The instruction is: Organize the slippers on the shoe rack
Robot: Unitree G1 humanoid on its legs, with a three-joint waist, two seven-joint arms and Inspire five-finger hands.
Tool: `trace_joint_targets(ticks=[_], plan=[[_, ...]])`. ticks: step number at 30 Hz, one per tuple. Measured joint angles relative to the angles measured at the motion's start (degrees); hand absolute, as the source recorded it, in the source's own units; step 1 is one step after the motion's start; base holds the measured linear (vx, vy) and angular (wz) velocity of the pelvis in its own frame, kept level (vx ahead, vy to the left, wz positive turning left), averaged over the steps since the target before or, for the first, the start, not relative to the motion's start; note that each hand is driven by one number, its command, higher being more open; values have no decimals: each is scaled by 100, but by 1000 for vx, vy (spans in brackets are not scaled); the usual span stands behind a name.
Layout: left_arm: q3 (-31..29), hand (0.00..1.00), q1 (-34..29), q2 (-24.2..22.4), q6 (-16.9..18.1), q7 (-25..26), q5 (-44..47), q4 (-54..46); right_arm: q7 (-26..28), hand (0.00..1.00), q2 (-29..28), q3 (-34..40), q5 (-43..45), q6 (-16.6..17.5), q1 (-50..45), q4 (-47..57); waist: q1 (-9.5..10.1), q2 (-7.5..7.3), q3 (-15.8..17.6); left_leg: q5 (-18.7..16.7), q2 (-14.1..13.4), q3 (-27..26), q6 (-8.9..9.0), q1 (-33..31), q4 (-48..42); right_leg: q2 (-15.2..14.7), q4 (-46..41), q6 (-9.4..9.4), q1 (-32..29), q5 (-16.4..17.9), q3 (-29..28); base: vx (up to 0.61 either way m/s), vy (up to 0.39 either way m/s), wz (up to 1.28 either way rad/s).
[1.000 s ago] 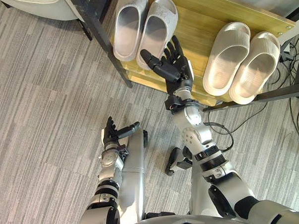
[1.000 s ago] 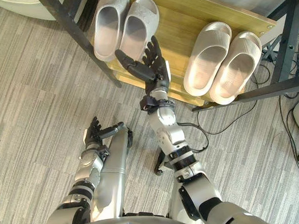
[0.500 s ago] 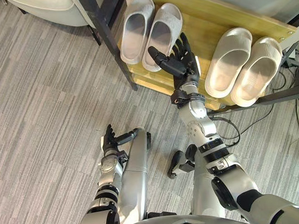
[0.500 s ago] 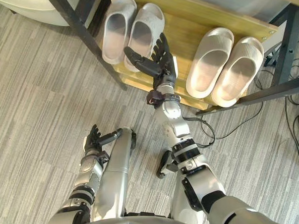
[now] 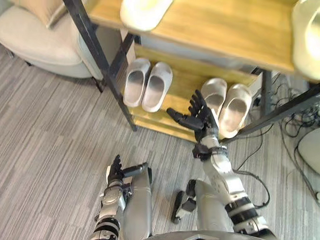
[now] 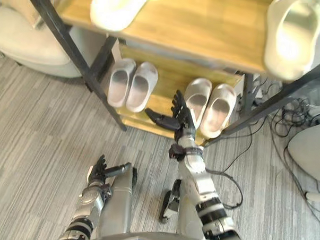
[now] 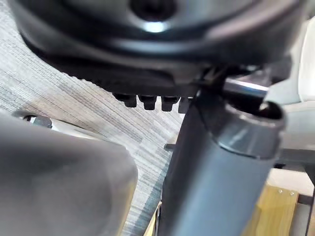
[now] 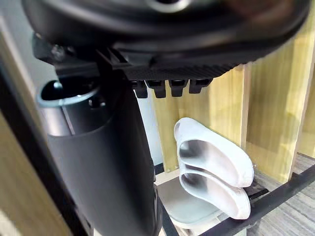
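- Two dark robot hands show, and both are empty. The right robot hand is raised in front of the shoe rack's bottom shelf. Its fingers are straight and fanned apart, its thumb juts out to the left, and it touches nothing.
- The left robot hand hangs low over the floor, well apart from the rack, with straight fingers and its thumb stuck out sideways.
- Just to the right of the right robot hand's fingers sits a beige pair of slippers. They lie side by side on the right part of the bottom shelf, heels towards the robot.
- A pale grey pair of slippers lies on the left part of the same shelf, also side by side and apart from the beige pair.
- The shoe rack has a black metal frame and wooden boards.
- Its upper shelf carries a light slipper near the left end and another slipper at the right end, well apart.
- A cream armchair stands left of the rack on a grey striped floor.
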State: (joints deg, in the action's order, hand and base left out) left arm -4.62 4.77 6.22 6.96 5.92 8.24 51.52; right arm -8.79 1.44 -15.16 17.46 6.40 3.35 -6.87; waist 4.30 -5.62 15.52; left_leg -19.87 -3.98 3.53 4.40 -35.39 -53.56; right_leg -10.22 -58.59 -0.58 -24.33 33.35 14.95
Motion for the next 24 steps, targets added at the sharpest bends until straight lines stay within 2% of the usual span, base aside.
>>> trace_joint_targets(ticks=[5, 7, 9, 10, 11, 13, 20, 22, 24], plan=[[674, 100, -61, 181, -6, -82, -227, 448, 537, 100, 456, -336, -853, 4, -717, -20, -76, -19, -232, 574, 75, -158, -82, 947, 1516, 75, 1487, -98, 809, -674, 27, 102, 51, -3], [931, 100, -184, 255, -5, -131, -327, 520, 736, 100, 616, -408, -1128, 5, -998, -175, -174, -8, -290, 904, 153, -255, -126, 1437, 2314, 85, 2209, -149, 1195, -1021, 28, 116, 69, -6], [1093, 100, -263, 256, -6, -148, -372, 624, 814, 100, 662, -369, -1351, 7, -1184, -481, -219, 60, -419, 1169, 170, -329, -152, 1768, 2924, 146, 2809, -202, 1460, -1320, 15, 95, 59, -15], [1229, 100, -363, 243, -7, -159, -440, 632, 841, 100, 689, -309, -1645, 5, -1282, -866, -270, 127, -495, 1433, 183, -422, -175, 2117, 3526, 203, 3368, -241, 1740, -1605, -2, 90, 57, -14], [1264, 100, -382, 241, -7, -164, -445, 632, 852, 100, 691, -286, -1702, 4, -1310, -942, -273, 144, -517, 1490, 185, -432, -173, 2177, 3650, 216, 3482, -251, 1792, -1663, -6, 111, 57, -16], [1499, 100, -476, 192, -6, -233, -454, 632, 878, 100, 720, -169, -1969, -6, -1436, -1466, -310, 283, -650, 1843, 211, -493, -190, 2564, 4402, 284, 4144, -289, 2093, -2014, -24, 76, 30, -12], [1821, 100, -505, 10, -3, -263, -506, 586, 831, 100, 668, 95, -2243, -77, -1425, -2751, -355, 477, -805, 2394, 199, -616, -178, 3310, 5515, 431, 5019, -307, 2620, -2520, -127, -18, 16, -11], [2110, 100, -552, 10, -15, -260, -501, 401, 798, 100, 653, 240, -2239, -86, -1423, -3044, -411, 520, -829, 2499, 200, -611, -195, 3407, 5689, 446, 5092, -311, 2658, -2588, -129, -84, 23, -1], [2578, 100, -740, 121, -1, -261, -477, -195, 715, 100, 622, 425, -2189, -88, -1425, -3341, -451, 560, -851, 2616, 209, -594, -225, 3465, 5842, 456, 5152, -320, 2674, -2654, -126, -93, 36, 2]])
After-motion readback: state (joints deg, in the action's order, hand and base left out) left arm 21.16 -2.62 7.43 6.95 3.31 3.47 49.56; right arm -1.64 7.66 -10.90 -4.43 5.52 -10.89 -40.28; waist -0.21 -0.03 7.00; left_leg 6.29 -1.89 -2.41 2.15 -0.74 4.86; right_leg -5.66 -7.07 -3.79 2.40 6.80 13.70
